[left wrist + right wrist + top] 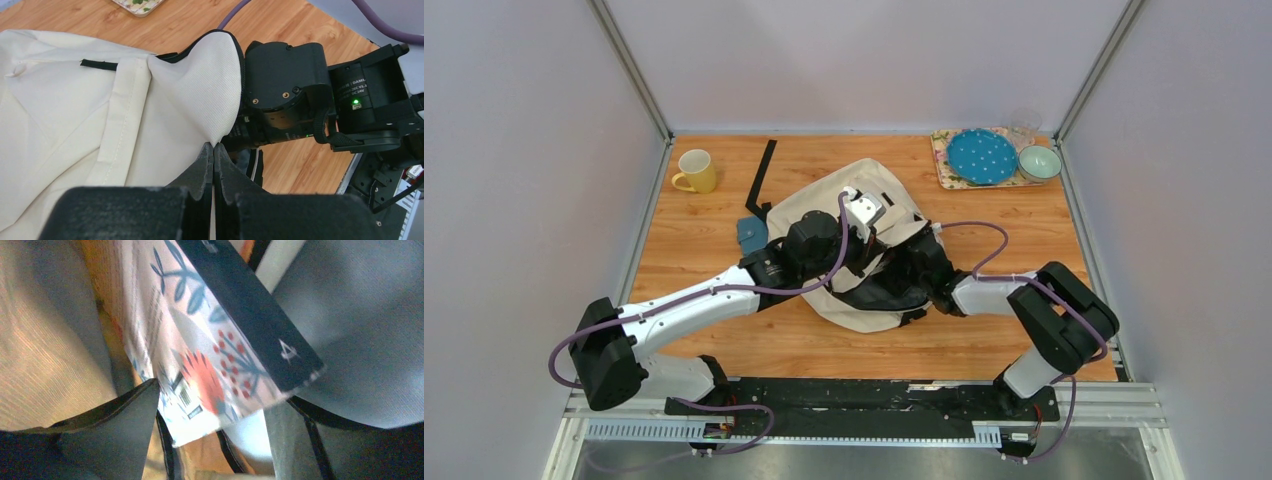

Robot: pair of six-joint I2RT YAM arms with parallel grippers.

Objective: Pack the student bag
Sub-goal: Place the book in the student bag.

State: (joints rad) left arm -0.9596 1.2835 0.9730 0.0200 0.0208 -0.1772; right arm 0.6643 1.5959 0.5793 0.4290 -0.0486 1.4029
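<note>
The cream student bag lies mid-table with its mouth toward the arms. My left gripper is shut on a pinched edge of the bag's fabric, holding that edge up beside the right arm's black wrist. My right gripper reaches inside the bag and is open. A book with a floral cover and dark spine lies between its spread fingers, loose against the lining. From above, the right fingers are hidden in the bag's dark opening.
A yellow mug stands at the back left. A black strap and a small teal pouch lie left of the bag. At the back right a tray carries a blue plate, a green bowl and a glass.
</note>
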